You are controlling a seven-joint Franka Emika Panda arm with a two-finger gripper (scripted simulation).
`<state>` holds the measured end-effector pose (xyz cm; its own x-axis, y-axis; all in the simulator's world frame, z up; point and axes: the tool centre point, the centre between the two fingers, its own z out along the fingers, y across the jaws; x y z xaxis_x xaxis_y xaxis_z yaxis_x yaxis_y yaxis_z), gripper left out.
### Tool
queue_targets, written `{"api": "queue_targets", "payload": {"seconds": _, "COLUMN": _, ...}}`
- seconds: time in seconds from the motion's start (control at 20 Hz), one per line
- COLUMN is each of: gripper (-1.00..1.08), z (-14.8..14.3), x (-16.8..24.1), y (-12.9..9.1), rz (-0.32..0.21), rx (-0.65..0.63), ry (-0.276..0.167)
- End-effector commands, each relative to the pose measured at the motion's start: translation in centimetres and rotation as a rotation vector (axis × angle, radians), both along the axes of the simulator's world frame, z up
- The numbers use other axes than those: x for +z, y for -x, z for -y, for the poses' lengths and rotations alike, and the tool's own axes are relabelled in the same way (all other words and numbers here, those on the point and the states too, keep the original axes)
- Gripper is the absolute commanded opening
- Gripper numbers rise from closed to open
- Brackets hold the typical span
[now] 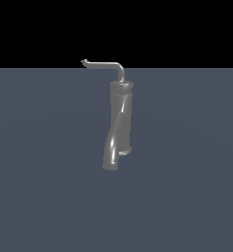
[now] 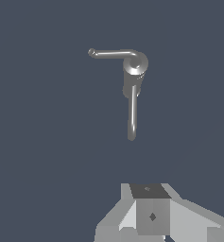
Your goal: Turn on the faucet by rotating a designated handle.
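nothing of the task appears to be done yet: no contact with the faucet (image 1: 119, 118) is shown, and the arm is not seen at all in the exterior view. in the wrist view only the gripper (image 2: 149, 215) is seen at the picture's edge, well apart from the faucet; the fingers are closed together. the approach, the contact and the whole rotation are judged to be left.

the faucet is stood alone on the plain grey floor, its body upright. the handle (image 1: 104, 64) is set on top, its long axis roughly level, and it is pointed toward the exterior view's left, ending in a small upturned tip. the thick spout is curved downward from the body.
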<state>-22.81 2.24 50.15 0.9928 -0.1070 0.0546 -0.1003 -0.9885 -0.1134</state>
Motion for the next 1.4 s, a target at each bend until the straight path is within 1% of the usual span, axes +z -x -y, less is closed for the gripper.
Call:
{"api": "queue_targets", "payload": {"seconds": 0.0, "gripper": -1.00, "z": 0.0, "x": -0.2, "y": -0.8, "rz": -0.008, "rx": -0.036, "ry": -0.012}}
{"api": "queue_targets", "payload": {"seconds": 0.25, "gripper": -1.00, "z": -0.2, "x": -0.8, "y": -2.8, "rz": -0.030, "rx": -0.134, "ry": -0.040}}
{"api": "queue_targets", "payload": {"seconds": 0.7, "gripper": -1.00, "z": -0.6, "x": -2.6, "y": -7.2, "rz": -0.085, "rx": -0.354, "ry": -0.082}}
{"api": "queue_targets", "payload": {"seconds": 1.0, "gripper": -1.00, "z": -1.0, "x": -4.2, "y": -10.1, "rz": -0.123, "rx": -0.506, "ry": -0.096}}
{"api": "queue_targets", "payload": {"seconds": 1.35, "gripper": -1.00, "z": -1.5, "x": -6.4, "y": -13.4, "rz": -0.162, "rx": -0.687, "ry": -0.098}}
